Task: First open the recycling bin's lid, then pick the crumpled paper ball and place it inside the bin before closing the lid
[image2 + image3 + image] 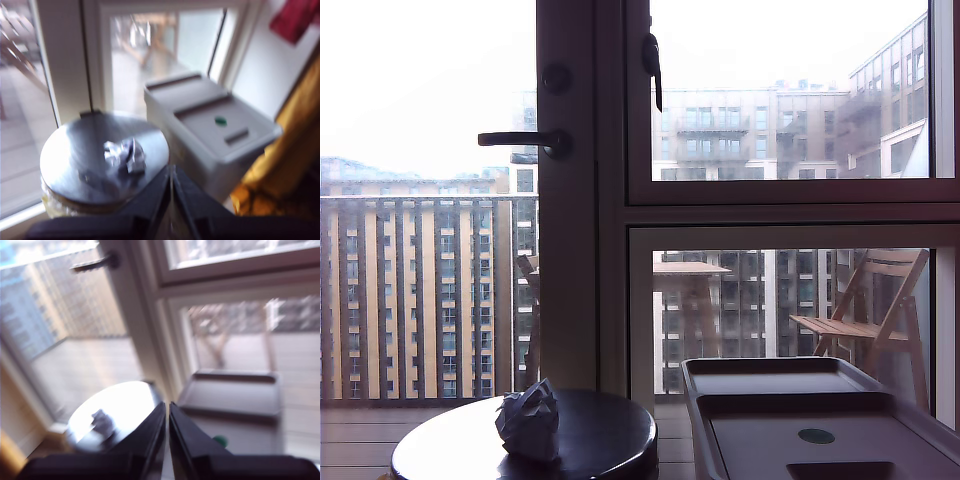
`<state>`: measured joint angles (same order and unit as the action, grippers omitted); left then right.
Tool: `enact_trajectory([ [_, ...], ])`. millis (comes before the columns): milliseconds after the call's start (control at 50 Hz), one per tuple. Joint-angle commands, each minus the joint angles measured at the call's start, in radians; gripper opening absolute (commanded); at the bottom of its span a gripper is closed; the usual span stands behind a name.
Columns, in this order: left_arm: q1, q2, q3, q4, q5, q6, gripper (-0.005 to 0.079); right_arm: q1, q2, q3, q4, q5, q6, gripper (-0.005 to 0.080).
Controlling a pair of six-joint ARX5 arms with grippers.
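Nearby, crumpled paper ball (528, 421) sits on round table (600, 440) beside lid (790, 410).

One small crumpled white paper ball (529, 420) sits on one round dark glossy table (600, 440). One large grey rectangular plastic bin (210, 145) carries one flat grey lid (800, 425) with one round green mark (816, 436).
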<state>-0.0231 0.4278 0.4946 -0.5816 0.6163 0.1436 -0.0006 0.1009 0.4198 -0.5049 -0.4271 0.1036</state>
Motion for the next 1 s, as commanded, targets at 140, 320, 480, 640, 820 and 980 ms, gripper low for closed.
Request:
enact_trajectory([
  [140, -0.061, 0.223, 0.054, 0.01, -0.013, 0.096, -0.0023, -0.006, 0.168, 0.064, -0.047, -0.124, -0.029, 0.0085],
  [320, -0.111, 0.382, 0.065, 0.07, -0.027, 0.122, 0.0047, 0.02, 0.354, 0.138, -0.122, -0.166, -0.148, 0.0201],
  [480, -0.165, 0.484, 0.065, 0.146, -0.061, 0.164, 0.0275, 0.083, 0.528, 0.213, -0.221, -0.159, -0.389, 0.0265],
  [640, -0.214, 0.573, 0.065, 0.211, -0.114, 0.164, 0.0349, 0.172, 0.681, 0.25, -0.209, -0.061, -0.6, 0.0325],
  [820, -0.263, 0.645, 0.065, 0.241, -0.153, 0.163, 0.0393, 0.262, 0.848, 0.25, -0.18, 0.078, -0.757, 0.0353],
  [980, -0.283, 0.664, 0.065, 0.257, -0.154, 0.163, 0.0393, 0.332, 0.994, 0.25, -0.145, 0.19, -0.861, 0.0354],
])
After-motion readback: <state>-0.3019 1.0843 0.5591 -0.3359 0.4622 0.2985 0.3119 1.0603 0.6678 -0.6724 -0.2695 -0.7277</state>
